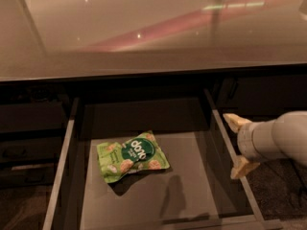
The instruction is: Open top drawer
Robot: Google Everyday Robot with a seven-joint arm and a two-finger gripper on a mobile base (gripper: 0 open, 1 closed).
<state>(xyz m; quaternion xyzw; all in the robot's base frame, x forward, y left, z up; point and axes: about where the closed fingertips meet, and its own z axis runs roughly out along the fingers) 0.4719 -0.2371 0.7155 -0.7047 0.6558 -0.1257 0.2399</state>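
Top drawer [196, 152] lies open at centre frame, holding a green snack bag [133, 156] with white lettering; gripper [231, 145], fingers apart, beside its right rim.

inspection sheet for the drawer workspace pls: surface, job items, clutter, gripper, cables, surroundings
Surface: glossy counter above the drawer, showing light reflections.
Job's things: top drawer pulled out, grey inside exposed.
Clutter: green snack bag lying flat in the drawer, left of centre.
Grippers: gripper just outside the drawer's right rim, fingers apart, holding nothing.
Cables: nothing seen.
Surroundings: dark cabinet fronts left of the drawer.
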